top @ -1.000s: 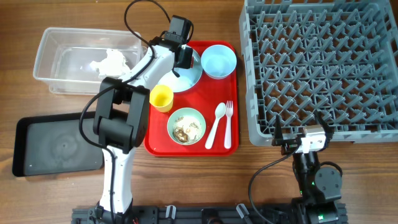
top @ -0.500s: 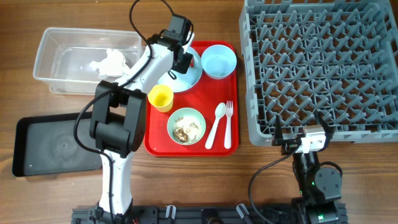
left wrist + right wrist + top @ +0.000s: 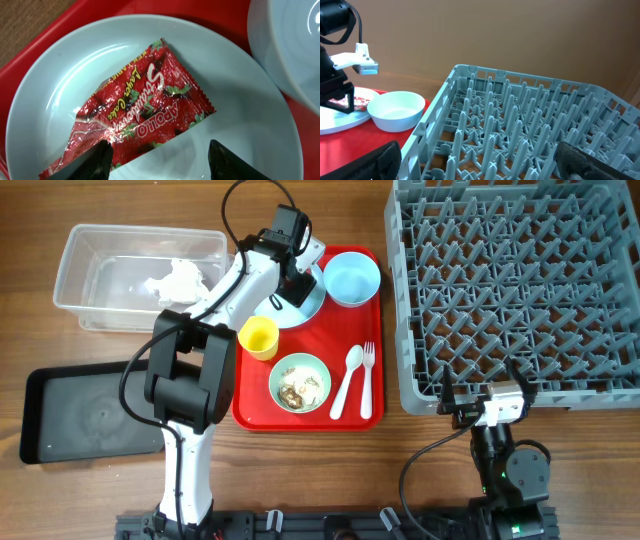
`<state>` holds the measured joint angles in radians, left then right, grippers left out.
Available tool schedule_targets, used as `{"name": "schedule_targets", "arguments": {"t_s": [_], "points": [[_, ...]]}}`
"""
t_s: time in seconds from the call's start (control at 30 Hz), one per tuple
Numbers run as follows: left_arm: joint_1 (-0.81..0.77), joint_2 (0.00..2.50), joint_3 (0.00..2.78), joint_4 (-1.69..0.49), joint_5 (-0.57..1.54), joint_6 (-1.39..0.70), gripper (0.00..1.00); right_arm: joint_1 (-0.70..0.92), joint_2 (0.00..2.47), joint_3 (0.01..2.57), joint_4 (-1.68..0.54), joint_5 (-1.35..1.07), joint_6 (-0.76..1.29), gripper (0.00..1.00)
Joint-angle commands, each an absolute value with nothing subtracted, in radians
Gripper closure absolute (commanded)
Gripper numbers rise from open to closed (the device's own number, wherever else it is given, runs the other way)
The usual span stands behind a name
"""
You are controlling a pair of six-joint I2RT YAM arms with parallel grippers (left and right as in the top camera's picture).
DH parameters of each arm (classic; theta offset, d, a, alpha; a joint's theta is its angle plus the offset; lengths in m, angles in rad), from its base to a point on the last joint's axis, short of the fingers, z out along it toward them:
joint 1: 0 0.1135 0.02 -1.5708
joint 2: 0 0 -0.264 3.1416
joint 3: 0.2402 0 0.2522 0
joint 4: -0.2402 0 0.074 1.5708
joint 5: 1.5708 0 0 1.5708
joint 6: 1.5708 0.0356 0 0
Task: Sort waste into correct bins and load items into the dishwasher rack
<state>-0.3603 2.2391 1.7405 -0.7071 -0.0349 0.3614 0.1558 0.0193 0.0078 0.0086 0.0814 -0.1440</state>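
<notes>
Far left, the clear tub (image 3: 140, 275) already has the crumpled napkin (image 3: 180, 278) in it, so that's 1 piece of waste sorted. The black tray (image 3: 90, 415) near it holds nothing I can make out.

Next over, the left gripper (image 3: 160, 160) hangs low over the blue plate (image 3: 240, 125) at the far left of the red serving tray (image 3: 255, 405). Its fingers are spread with one over the red wrapper (image 3: 140, 112), which lies flat on the plate, not pinched.

The yellow cup (image 3: 259, 337), green bowl (image 3: 299, 383) with food scraps, blue bowl (image 3: 352, 278), spoon (image 3: 348, 380) and fork (image 3: 367, 380) all sit on the tray too.

On the right, the dishwasher rack (image 3: 520, 290) has 0 items loaded. The right gripper (image 3: 485, 405) sits at its near edge, fingers wide apart, holding nothing. So I'd say it's early days, with most of the job left.
</notes>
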Motion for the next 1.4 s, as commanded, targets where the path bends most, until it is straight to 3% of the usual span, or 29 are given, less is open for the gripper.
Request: {"name": "schedule_targets", "arguments": {"t_s": [0.0, 1.2, 1.37], "points": [[-0.362, 2.2, 1.736, -0.695, -0.015, 0.415, 0.37, 0.16, 0.01, 0.006, 0.013, 0.065, -0.156, 0.0], [-0.36, 2.317, 1.732, -0.665, -0.008, 0.468, 0.41, 0.16, 0.01, 0.006, 0.013, 0.065, -0.155, 0.0], [-0.35, 2.344, 1.732, -0.66, -0.008, 0.468, 0.55, 0.16, 0.01, 0.006, 0.013, 0.065, -0.156, 0.0]]}}
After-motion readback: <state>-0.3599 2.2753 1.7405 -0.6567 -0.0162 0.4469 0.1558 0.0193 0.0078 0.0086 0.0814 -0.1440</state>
